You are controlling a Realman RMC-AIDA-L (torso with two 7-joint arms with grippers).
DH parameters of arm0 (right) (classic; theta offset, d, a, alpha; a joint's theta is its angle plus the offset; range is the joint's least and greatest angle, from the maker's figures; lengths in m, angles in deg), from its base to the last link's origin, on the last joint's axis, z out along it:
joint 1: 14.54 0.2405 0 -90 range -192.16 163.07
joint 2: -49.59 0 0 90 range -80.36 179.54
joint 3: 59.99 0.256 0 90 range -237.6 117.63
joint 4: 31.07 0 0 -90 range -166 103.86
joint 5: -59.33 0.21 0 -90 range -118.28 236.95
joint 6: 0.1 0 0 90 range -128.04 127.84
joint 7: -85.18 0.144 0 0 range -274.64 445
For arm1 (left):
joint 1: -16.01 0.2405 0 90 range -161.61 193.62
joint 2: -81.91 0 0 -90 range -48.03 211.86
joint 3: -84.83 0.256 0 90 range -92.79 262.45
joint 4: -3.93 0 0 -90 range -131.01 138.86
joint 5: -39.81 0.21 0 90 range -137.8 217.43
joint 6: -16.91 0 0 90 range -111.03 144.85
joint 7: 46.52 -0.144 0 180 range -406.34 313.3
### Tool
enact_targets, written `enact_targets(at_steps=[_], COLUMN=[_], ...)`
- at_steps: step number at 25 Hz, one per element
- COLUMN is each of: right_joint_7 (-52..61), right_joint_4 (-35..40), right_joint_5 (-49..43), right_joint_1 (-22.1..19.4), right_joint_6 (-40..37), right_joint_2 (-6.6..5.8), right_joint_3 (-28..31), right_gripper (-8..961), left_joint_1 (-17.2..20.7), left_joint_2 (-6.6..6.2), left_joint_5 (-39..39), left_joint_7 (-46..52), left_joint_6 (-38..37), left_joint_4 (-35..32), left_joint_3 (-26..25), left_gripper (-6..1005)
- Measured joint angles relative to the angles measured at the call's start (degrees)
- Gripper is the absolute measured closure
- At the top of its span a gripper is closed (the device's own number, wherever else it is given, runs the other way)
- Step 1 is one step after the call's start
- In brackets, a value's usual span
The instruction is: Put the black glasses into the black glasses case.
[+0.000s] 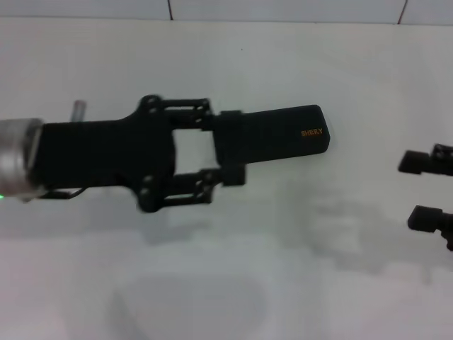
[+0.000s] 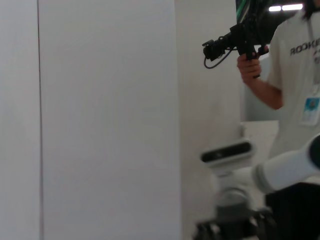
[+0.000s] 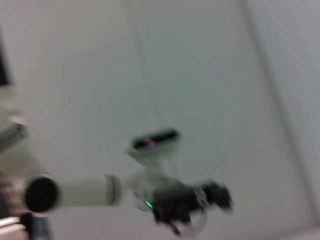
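Black glasses case [image 1: 272, 137] lying shut-lidded on the table; rigid, slick, light, best gripped across its width; right hand [image 1: 423, 190] idle, parted, well apart from case.

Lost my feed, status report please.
Left claw open above the table, closed black glasses case lying on the table. Right claw open at table's right edge. Glasses not visible.

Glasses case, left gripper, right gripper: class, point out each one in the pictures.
black glasses case [image 1: 283, 134], head view, middle of its closed lid.
left gripper [image 1: 230, 150], head view, between its parted fingertips.
right gripper [image 1: 419, 190], head view, between its spread fingertips.
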Motion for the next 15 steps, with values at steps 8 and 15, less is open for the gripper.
enact_targets(at_steps=[8, 15], right_joint_7=[0.61, 0.47], right_joint_4=[0.87, 0.91], right_joint_5=[4.43, 4.57], right_joint_1=[5.12, 6.95], right_joint_6=[2.63, 8.50], right_joint_2=[-0.21, -0.27], right_joint_3=[-6.79, -12.79], right_gripper=[190, 145], left_joint_1=[1.57, 1.94], left_joint_2=[-1.80, -1.79], left_joint_5=[0.06, 0.22], left_joint_7=[-0.04, -0.11], left_joint_6=[-2.45, -2.57], left_joint_4=[4.95, 5.27], left_joint_3=[-0.18, -0.22], left_gripper=[357, 286])
